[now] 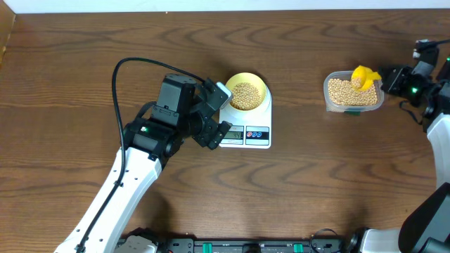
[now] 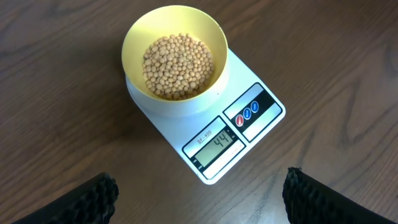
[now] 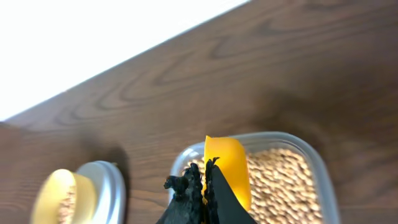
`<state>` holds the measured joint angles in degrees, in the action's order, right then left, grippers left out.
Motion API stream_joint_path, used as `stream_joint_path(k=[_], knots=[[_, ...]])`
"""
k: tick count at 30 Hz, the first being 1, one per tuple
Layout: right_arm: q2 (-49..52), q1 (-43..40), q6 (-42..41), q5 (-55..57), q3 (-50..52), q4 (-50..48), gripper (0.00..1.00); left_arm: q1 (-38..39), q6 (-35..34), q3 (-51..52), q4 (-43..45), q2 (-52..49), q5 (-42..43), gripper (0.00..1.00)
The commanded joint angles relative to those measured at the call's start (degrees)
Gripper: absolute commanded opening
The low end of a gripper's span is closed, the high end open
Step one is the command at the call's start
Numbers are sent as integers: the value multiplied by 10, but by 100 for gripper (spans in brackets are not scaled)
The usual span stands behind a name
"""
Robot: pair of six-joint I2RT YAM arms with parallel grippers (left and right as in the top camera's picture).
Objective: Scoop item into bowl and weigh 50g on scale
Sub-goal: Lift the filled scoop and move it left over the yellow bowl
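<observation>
The pale-yellow bowl (image 2: pixel 175 37) stands on the white scale (image 2: pixel 249 134), with tan beans (image 2: pixel 177 65) heaped inside it. The display shows 44. My left gripper (image 2: pixel 199 199) hovers open just left of the scale, nothing between its fingers (image 2: pixel 87 202). In the overhead view it (image 1: pixel 216 118) sits at the left edge of the scale (image 1: pixel 256 133), beside the bowl (image 1: pixel 246 91). My right gripper (image 3: pixel 200 177) is shut on the handle of a yellow scoop (image 3: pixel 227 165), which lies over the beans (image 3: pixel 280 186) in the clear tub (image 1: pixel 354 91). The right gripper (image 1: pixel 387 79) is at the tub's right side.
The clear tub (image 3: pixel 323 180) of beans stands at the table's right, well apart from the scale. The table's far edge (image 3: pixel 124 59) runs close behind the tub. Bare wood lies between scale and tub and along the front.
</observation>
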<state>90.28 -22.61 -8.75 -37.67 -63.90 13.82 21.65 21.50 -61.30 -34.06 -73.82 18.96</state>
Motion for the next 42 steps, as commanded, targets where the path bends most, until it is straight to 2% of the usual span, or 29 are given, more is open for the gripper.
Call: stream_joint_path(k=[1, 10, 20, 42], knots=[[3, -4, -24, -82, -1, -15, 1, 1, 10, 4, 0, 8, 0, 87], [4, 8, -70, -131, -1, -62, 1, 1, 10, 4, 1, 8, 0, 87], [4, 84, -71, -126, -1, -88, 1, 1, 10, 4, 0, 8, 0, 87], [4, 303, -86, 39, -1, -132, 1, 1, 10, 4, 0, 8, 0, 87]])
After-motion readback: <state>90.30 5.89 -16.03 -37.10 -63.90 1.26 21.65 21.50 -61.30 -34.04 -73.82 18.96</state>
